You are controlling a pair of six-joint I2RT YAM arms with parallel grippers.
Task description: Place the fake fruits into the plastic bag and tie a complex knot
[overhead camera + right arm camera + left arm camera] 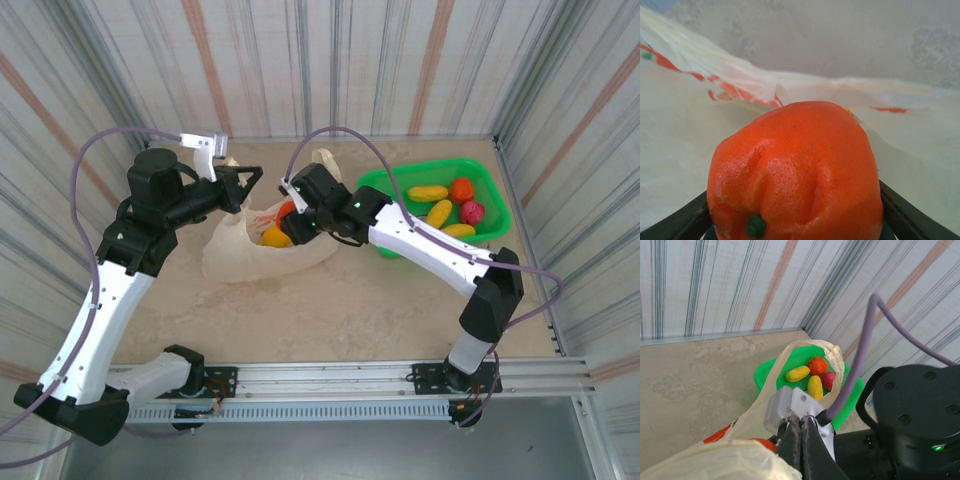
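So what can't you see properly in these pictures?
Inside the plastic bag: in the top view the right gripper and right arm cover its mouth, so fruits inside can't be counted.
Where the fingers end: in the right wrist view the orange fruit hides it.
The green basket, near-left corner: in the top view the right arm covers it.

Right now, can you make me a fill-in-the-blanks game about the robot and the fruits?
The fruit between the right fingers is coloured ____.
The left fingers are shut on the plastic ____.
The other fruits lie in a ____ basket.
That basket sits on the robot's ____ side.
Missing words: orange, bag, green, right.
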